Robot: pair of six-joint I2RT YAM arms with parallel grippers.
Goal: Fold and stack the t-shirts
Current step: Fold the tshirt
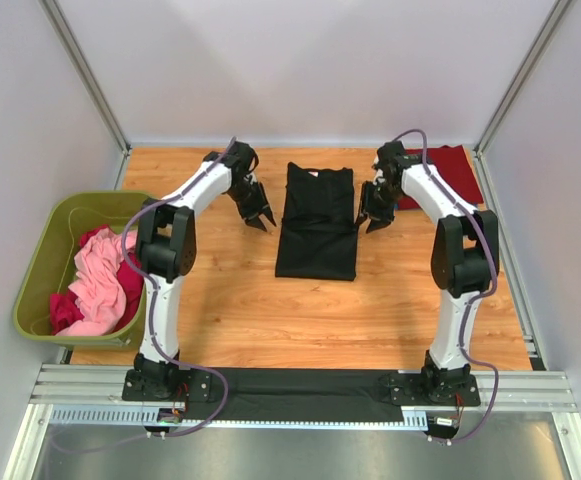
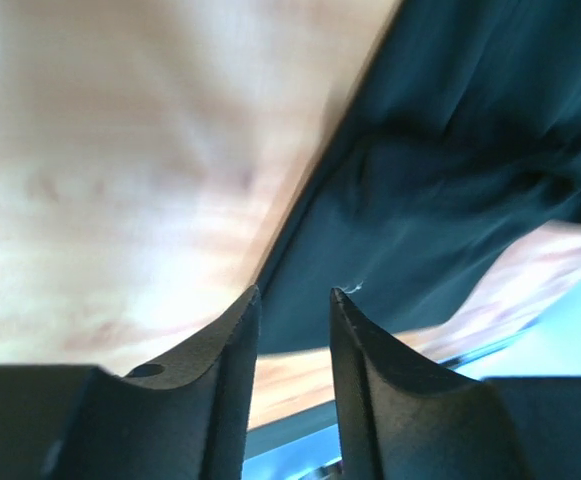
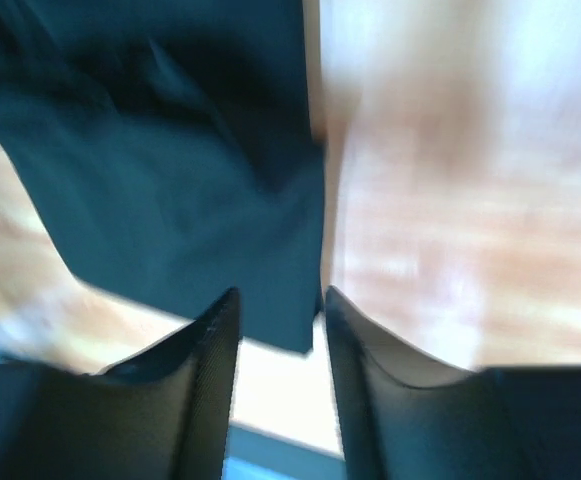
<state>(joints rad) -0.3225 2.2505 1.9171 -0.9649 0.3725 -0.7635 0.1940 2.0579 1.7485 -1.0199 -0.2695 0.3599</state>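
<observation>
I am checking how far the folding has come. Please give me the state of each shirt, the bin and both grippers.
black t-shirt: folded into a long strip, lying flat, not held.
dark red t-shirt: lying flat at the far right.
pink t-shirt: crumpled, in the bin.
magenta t-shirt: crumpled, in the bin.
bin: upright, holding shirts.
left gripper: open, empty.
right gripper: open, empty.

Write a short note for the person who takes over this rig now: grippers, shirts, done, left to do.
Left gripper: open, empty, just left of the black t-shirt.
Right gripper: open, empty, just right of it.
Done: black t-shirt lies mid-table, folded into a long strip.
Dark red t-shirt: far right corner.
Pink t-shirt, magenta t-shirt: in the green bin.
Left to do: fold the black one across, stack it, then the rest.
</observation>
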